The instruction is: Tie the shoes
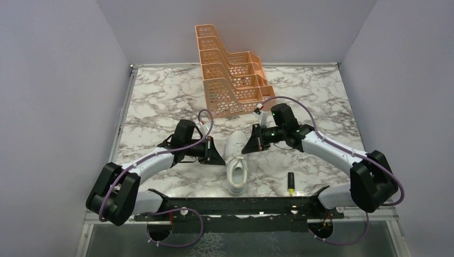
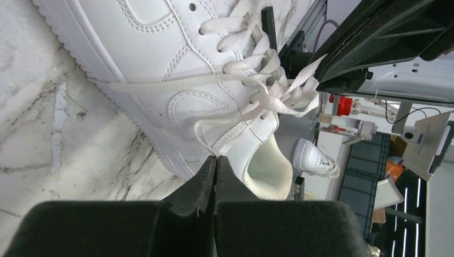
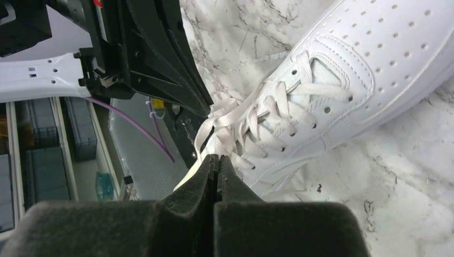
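Sneaker (image 1: pixel 236 167) sits at the near middle of your bench (image 1: pixel 155 96), toe to 12 o'clock and heel to 6, between the two grippers. Plain walls close the bench at 9, 12 and 3 o'clock, and a metal strip runs along its 9 o'clock edge. You have bare marble at 10 to 11 o'clock and again at 1 to 3 o'clock. The tightest spot is at 12, where the orange tiered rack (image 1: pixel 231 80) stands, its lowest tier near the right arm's wrist. At 6 o'clock a black rail (image 1: pixel 235 204) runs across the bench edge, close to the heel. The left arm reaches in from 8 o'clock, the right from 4 o'clock.

Your left gripper (image 1: pixel 220 159) is at the sneaker's 9 o'clock side, up at lace height. Its jaws are pressed together on a strand of the laces (image 2: pixel 278 96) that loops down from the eyelets to its tips. Your right gripper (image 1: pixel 247 148) is at 2 o'clock of the sneaker, beside the upper, jaws likewise pinched on a strand pulled out sideways. Between them the laces bunch over the tongue; you cannot tell whether they form a knot. A black marker (image 1: pixel 291 182) with a yellow tip lies at 4 o'clock of the sneaker, apart from it, near the rail.
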{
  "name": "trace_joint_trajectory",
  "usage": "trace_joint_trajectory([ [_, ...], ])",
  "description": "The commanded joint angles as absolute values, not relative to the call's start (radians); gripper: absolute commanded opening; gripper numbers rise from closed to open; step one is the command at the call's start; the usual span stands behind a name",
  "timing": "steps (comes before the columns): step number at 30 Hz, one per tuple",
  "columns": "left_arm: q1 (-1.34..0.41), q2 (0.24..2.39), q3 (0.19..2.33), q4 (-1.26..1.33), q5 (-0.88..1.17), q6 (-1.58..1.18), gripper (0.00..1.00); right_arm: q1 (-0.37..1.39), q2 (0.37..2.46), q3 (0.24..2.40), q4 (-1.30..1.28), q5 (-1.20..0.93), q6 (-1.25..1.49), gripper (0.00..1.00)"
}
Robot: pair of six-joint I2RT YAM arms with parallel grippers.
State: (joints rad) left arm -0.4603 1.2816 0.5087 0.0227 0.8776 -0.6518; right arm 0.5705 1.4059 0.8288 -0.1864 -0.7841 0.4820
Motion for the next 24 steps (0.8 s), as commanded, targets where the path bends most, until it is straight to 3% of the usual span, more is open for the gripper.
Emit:
trace_joint_trajectory([
  [1, -0.466, 1.223, 0.513, -0.070, 0.891, -0.663, 0.00, 0.577, 1.346, 0.776, -0.173, -0.695, 0.563, 0.01],
  [12, -0.466, 1.250, 0.575, -0.420, 0.756, -0.635, 0.00, 0.563, 1.344, 0.760, -0.194, -0.487, 0.670, 0.01],
  [24, -0.466, 1.210, 0.603, -0.496, 0.625, -0.619, 0.00, 0.544, 1.282, 0.708, -0.246, -0.343, 0.707, 0.01],
])
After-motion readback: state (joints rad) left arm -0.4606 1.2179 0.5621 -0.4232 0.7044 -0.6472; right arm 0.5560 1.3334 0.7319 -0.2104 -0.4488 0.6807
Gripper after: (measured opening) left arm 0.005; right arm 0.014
